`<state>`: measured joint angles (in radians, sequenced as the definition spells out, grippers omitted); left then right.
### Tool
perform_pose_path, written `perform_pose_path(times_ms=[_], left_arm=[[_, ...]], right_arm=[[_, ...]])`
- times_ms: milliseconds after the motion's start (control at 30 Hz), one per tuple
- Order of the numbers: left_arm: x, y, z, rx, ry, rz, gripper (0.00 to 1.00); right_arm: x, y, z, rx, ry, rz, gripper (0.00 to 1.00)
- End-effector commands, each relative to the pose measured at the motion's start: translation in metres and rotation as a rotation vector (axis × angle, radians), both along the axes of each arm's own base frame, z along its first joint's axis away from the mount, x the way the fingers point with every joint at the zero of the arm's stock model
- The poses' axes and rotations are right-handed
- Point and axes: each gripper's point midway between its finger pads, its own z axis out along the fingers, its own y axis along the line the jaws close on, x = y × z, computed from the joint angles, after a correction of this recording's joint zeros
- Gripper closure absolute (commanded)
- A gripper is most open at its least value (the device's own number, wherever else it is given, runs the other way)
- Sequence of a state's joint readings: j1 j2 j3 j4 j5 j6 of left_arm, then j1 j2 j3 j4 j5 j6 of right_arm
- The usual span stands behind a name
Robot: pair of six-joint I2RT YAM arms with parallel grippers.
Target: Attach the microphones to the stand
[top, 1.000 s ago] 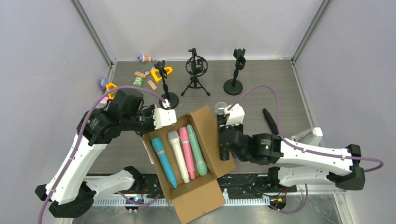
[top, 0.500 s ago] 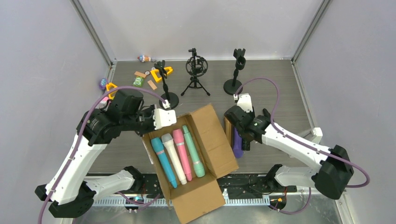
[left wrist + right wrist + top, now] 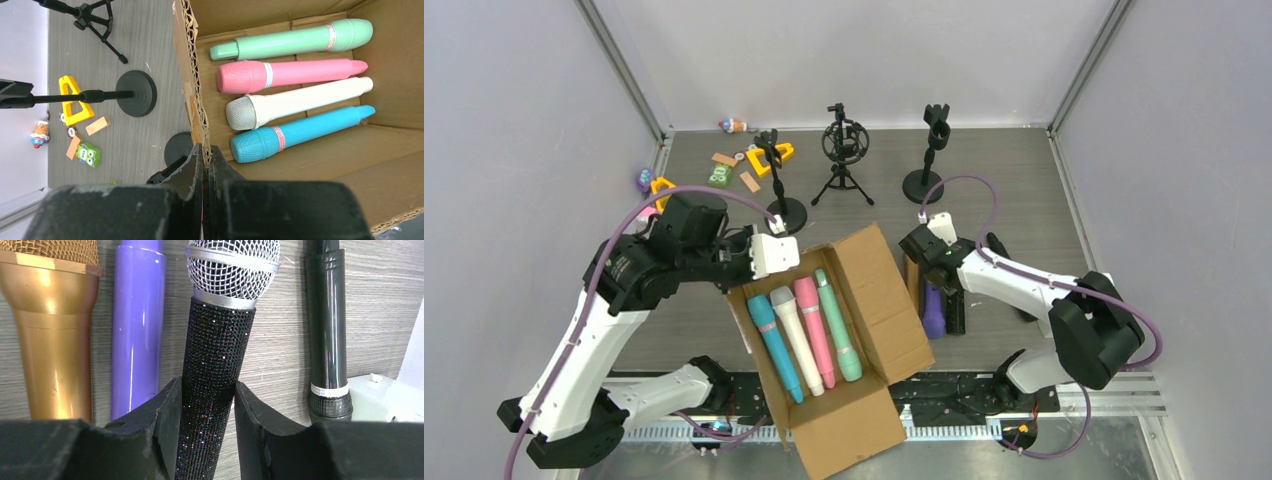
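Observation:
My left gripper (image 3: pixel 206 155) is shut on the upright wall of the cardboard box (image 3: pixel 192 100). The box holds mint (image 3: pixel 295 40), pink (image 3: pixel 290 74), white (image 3: pixel 300 100) and cyan (image 3: pixel 300 132) microphones side by side. My right gripper (image 3: pixel 206 390) is shut on the handle of a black glitter microphone (image 3: pixel 220 340) with a silver mesh head, low over the table right of the box (image 3: pixel 894 300). Beside it lie gold (image 3: pixel 55 335), purple (image 3: pixel 135 330) and glossy black (image 3: pixel 327 325) microphones. A stand (image 3: pixel 936 150) with a clip, a tripod stand (image 3: pixel 842 150) and a third stand (image 3: pixel 776 170) are at the back.
Small yellow, orange and green toys (image 3: pixel 739 165) lie at the back left near a stand's round base (image 3: pixel 136 93). A white block (image 3: pixel 380 395) sits by the glossy black microphone. Grey walls close in the table on three sides.
My right arm has folded back towards its base and turned its wrist, carrying the glitter microphone from the box's flap down beside the purple one. My left gripper has stayed on the box.

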<state>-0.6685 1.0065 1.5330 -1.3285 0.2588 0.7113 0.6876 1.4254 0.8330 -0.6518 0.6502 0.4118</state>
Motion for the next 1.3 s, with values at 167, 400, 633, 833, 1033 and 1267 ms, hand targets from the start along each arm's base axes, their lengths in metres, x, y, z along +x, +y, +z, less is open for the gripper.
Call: perform_pose_path(times_ms=[167, 400, 633, 833, 1033, 1267], left_arm=[[-0.019, 0.002, 0.005, -0.021, 0.023, -0.047, 1.0], [-0.02, 0.0, 0.004, -0.031, 0.037, -0.046, 1.0], [-0.018, 0.002, -0.005, -0.014, 0.057, -0.02, 1.0], [-0.016, 0.0, -0.009, -0.013, 0.077, -0.001, 1.0], [-0.013, 0.003, -0.008, -0.008, 0.051, 0.006, 1.0], [-0.015, 0.006, -0.005, -0.006, 0.033, 0.001, 1.0]], right_arm=[[0.008, 0.006, 0.008, 0.058, -0.008, 0.008, 0.46], [0.012, 0.001, 0.078, 0.122, -0.164, -0.002, 0.28], [-0.019, 0.057, 0.181, 0.298, -0.409, 0.126, 0.29], [-0.079, 0.144, 0.209, 0.37, -0.459, 0.34, 0.37], [-0.144, 0.245, 0.206, 0.446, -0.417, 0.568, 0.39], [-0.164, 0.3, 0.149, 0.514, -0.296, 0.653, 0.39]])
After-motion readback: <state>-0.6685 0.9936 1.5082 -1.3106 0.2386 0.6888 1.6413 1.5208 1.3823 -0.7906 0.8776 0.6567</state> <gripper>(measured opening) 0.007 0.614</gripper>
